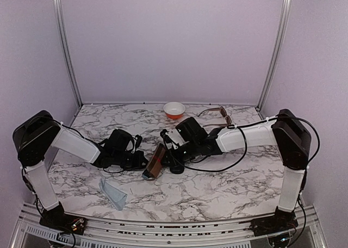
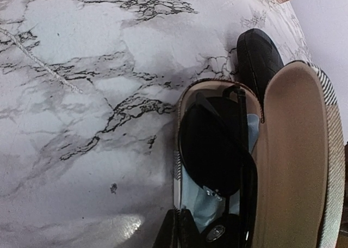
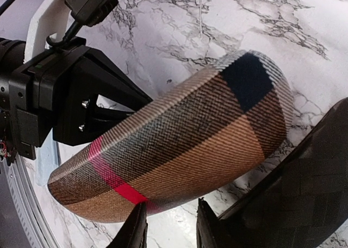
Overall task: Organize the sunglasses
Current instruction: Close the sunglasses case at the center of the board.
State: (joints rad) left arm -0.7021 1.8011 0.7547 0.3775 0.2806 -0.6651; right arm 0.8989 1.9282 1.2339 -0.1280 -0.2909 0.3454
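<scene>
Two pairs to sort: black round-lens sunglasses (image 2: 217, 150) lie in the open plaid case (image 2: 293, 150), my left gripper (image 2: 179, 229) shut at their near end, though I can't tell that it pinches anything. My right gripper (image 3: 171, 226) sits part open at the case lid, which it seems to hold. Brown sunglasses (image 1: 224, 115) wait by the orange bowl (image 1: 174, 110). Light, thin-armed, scratchable; I'd grab the bridge. Marble bench (image 2: 81, 95) looks slick, with lilac walls around.

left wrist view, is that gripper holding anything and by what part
Nothing I can see: the left gripper is shut beside the black sunglasses, near one end of the frame, as they lie in the open plaid case.
</scene>
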